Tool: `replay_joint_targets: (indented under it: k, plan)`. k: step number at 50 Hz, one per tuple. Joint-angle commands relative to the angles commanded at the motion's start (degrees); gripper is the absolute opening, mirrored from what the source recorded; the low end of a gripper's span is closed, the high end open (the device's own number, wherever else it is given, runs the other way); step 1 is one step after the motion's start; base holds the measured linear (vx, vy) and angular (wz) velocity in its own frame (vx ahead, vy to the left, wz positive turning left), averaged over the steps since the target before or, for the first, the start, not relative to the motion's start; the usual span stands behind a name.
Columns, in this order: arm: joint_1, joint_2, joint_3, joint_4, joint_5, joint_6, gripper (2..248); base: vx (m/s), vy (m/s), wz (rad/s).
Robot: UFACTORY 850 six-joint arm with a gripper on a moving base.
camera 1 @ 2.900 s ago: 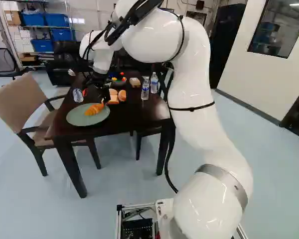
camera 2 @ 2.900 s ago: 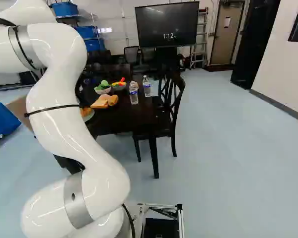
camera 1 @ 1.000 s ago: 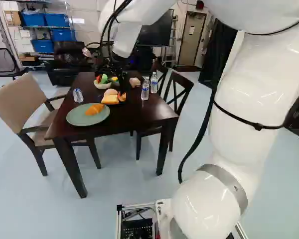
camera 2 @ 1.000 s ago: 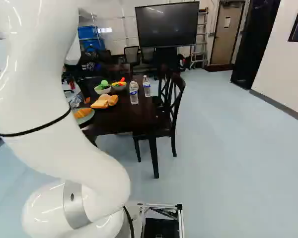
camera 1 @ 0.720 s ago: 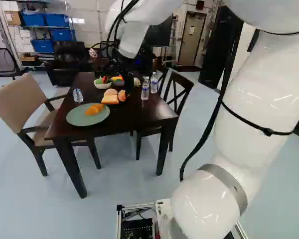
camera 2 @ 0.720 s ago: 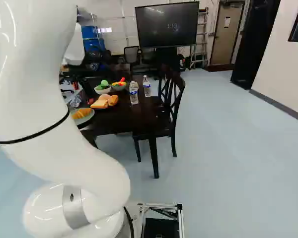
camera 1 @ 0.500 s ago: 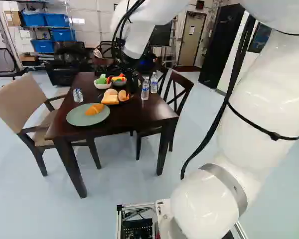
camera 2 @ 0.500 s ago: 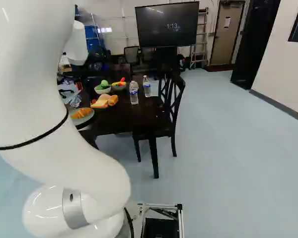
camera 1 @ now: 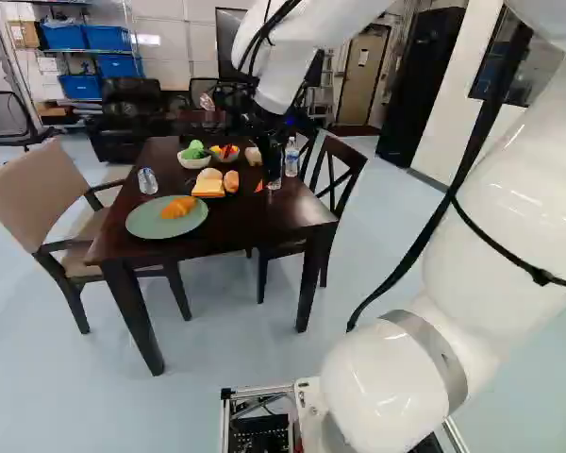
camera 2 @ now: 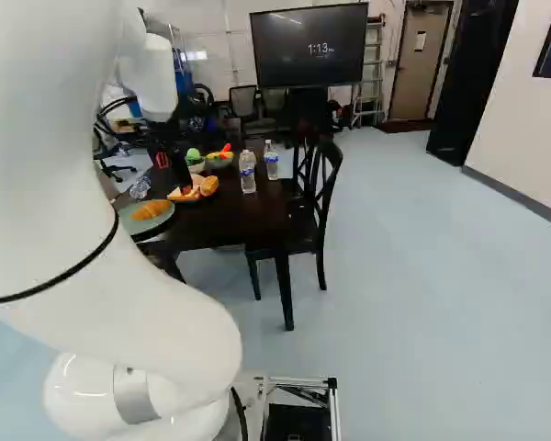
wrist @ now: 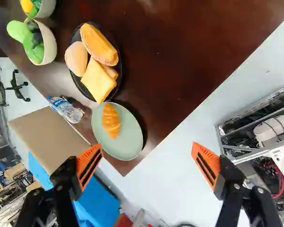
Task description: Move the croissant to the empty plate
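Croissant (wrist: 111, 120): on the green plate (wrist: 127, 142), with no other food there.
Claw (wrist: 146, 152): spread wide, nothing between its fingers, above the tabletop (wrist: 180, 56).
Step in hand: probably a clean retreat, as the croissant looks delivered.
Best handling: gain height first, then swing away smoothly, fingers apart, without crossing low over either plate.
Watch for: the upright water bottle (camera 2: 248, 173) and dark bread plate (wrist: 119, 78); a low sweep could knock them.

Croissant (camera 1: 178, 208) on plate (camera 1: 149, 223) (bowls (camera 1: 193, 162) behind).
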Motion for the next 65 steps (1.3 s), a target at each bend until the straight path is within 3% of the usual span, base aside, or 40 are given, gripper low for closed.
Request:
replay_joint_targets:
  k: [39, 65]
  plan:
    - [-8.75, 4.9, 4.7, 0.0, 0.0, 0.0, 247, 0.0, 0.0, 0.0]
    - [-8.96, 5.09, 5.61, -0.34, 1.66, -0.87, 247, 0.0, 0.0, 0.0]
